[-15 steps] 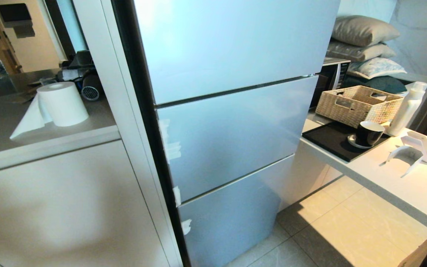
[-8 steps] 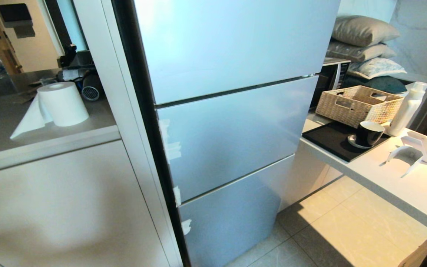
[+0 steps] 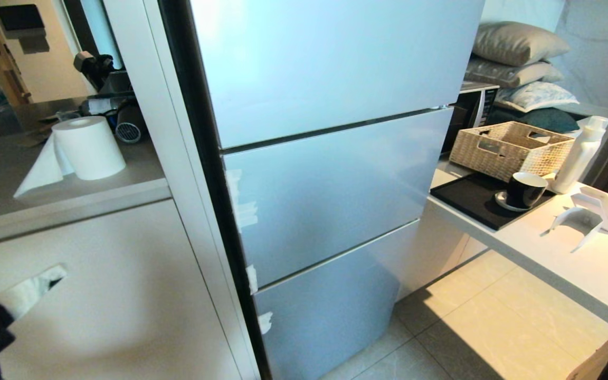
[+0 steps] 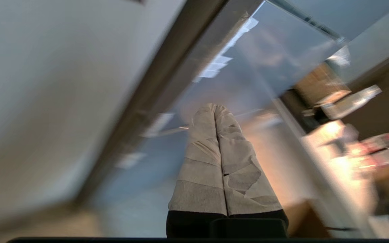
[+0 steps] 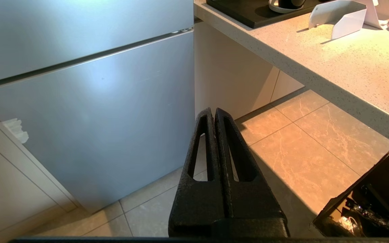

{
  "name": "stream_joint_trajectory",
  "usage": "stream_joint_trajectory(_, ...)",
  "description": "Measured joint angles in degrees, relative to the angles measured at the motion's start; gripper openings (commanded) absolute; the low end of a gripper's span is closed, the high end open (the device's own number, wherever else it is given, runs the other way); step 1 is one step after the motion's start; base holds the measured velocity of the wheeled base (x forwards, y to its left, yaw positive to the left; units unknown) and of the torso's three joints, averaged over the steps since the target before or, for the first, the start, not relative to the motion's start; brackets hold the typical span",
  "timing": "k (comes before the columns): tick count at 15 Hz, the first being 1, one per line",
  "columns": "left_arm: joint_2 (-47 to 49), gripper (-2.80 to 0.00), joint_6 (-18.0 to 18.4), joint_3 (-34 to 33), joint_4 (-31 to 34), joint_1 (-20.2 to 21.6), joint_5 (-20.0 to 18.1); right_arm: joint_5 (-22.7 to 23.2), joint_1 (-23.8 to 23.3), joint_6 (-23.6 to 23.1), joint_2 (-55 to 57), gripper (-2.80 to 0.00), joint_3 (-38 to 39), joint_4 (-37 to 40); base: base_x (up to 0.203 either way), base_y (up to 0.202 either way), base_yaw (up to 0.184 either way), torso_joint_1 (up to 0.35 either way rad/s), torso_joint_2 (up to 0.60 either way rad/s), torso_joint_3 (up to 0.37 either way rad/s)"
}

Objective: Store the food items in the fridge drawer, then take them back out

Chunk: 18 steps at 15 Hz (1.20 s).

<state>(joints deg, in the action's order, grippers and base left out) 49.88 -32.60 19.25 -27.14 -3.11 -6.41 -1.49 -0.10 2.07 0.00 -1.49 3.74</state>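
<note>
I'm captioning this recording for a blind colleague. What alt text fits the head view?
A tall fridge with three closed silvery-blue fronts fills the middle. The left claw, wrapped in pale tape and shut, shows at the lower left before a cream cabinet. A paper roll sits on the left counter; a wicker basket and black cup on the right one.

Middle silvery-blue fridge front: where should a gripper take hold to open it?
No handle shows on the middle silvery-blue fridge front, a flat panel. Likely hook its left edge by the white tape patches, coming from the left, where the cloth-wrapped left gripper is.
</note>
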Motion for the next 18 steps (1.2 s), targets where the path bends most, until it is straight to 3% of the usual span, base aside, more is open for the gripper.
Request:
stream_joint_trajectory(3,10.95,-2.8,-9.34,2.38,-6.49,-6.57,4.12,0.03,0.0,-0.05,0.0,-2.8,0.0,0.02,0.0,0.0,0.0,0.0,0.0,0.0)
stream_joint_trajectory(7,20.82,-2.8,-16.51,6.93,-7.07,-11.32,10.41,0.01,0.0,-0.01,0.0,-2.8,0.0,0.04,0.0,0.0,0.0,0.0,0.0,0.0)
stream_joint_trajectory(11,29.42,-2.8,-17.59,11.42,-12.33,-14.2,13.05,0.0,0.0,-0.01,0.0,-2.8,0.0,0.02,0.0,0.0,0.0,0.0,0.0,0.0)
stream_joint_trajectory(15,36.53,-2.8,-18.05,15.3,-14.77,-18.81,20.77,0.0,0.0,0.04,0.0,-2.8,0.0,0.03,0.0,0.0,0.0,0.0,0.0,0.0)
stream_joint_trajectory(18,41.04,-2.8,-17.81,16.61,-20.74,-19.54,22.04,0.01,0.0,0.02,0.0,-2.8,0.0,0.0,0.0,0.0,0.0,0.0,0.0,0.0)
